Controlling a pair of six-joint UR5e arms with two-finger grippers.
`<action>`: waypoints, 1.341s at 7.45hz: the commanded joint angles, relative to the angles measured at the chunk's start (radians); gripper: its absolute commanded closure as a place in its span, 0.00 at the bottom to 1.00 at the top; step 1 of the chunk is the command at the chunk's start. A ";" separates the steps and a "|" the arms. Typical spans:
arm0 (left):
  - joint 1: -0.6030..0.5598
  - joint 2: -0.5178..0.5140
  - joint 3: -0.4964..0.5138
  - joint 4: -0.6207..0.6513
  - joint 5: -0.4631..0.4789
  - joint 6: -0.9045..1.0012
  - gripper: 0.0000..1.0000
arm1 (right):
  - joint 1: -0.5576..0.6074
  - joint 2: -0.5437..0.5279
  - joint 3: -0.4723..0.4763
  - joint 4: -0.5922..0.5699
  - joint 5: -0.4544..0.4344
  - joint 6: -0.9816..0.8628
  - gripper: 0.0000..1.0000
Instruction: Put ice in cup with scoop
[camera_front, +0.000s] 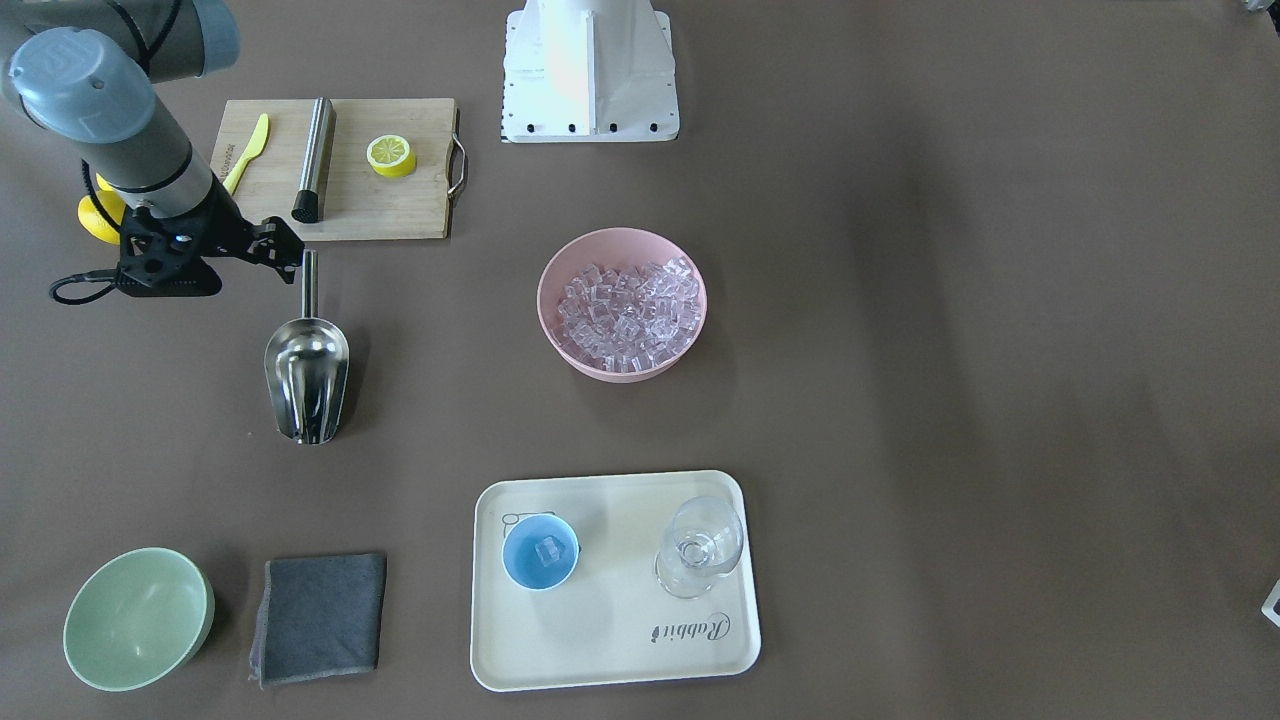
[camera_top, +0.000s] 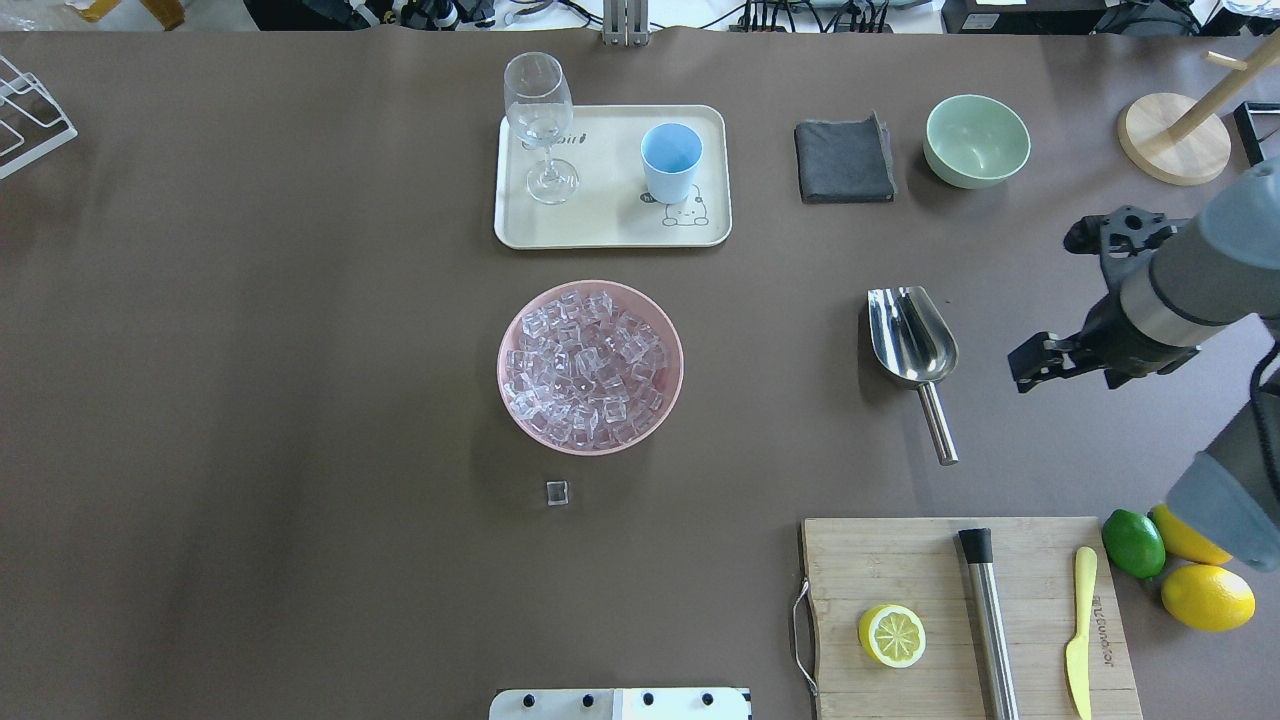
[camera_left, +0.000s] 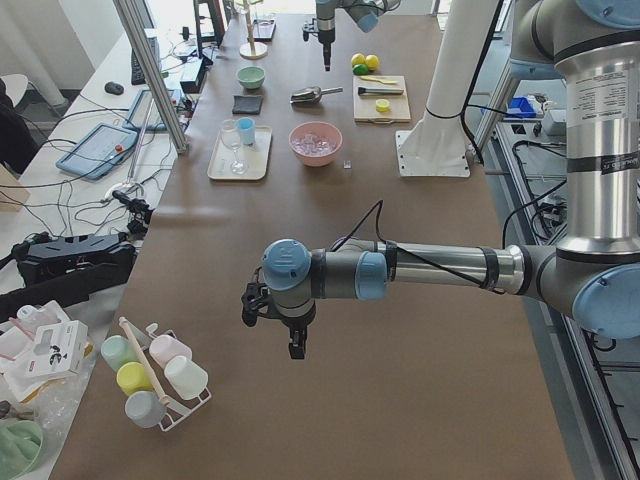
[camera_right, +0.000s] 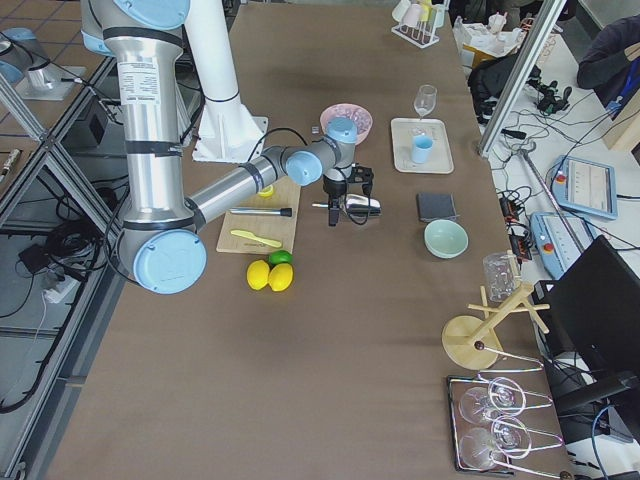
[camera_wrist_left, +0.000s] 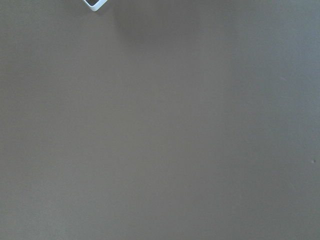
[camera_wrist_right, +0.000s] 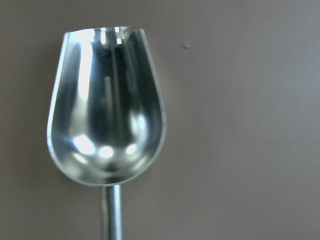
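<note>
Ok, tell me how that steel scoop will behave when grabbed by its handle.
Probably stiff: the scoop looks all shiny steel. Its thin, smooth rod handle may slip or twist in a grip. Being rounded, it could rock sideways if pushed.

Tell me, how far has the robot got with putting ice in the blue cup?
Barely begun. Done: one ice cube sits in the cup. In hand: the scoop lies empty on the table, with the right pincer by its handle end; it is open and not gripping. Left: nearly everything, since the pink bowl is heaped with ice and a loose cube lies on the table.
</note>
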 joint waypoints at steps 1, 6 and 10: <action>-0.002 0.000 0.004 0.000 0.000 0.000 0.03 | 0.198 -0.154 -0.037 -0.002 0.007 -0.255 0.00; 0.007 -0.010 0.014 -0.010 -0.008 0.000 0.03 | 0.681 -0.194 -0.303 0.001 0.096 -0.795 0.00; 0.046 -0.015 0.026 -0.012 -0.008 -0.002 0.03 | 0.740 -0.199 -0.329 0.004 0.152 -0.820 0.00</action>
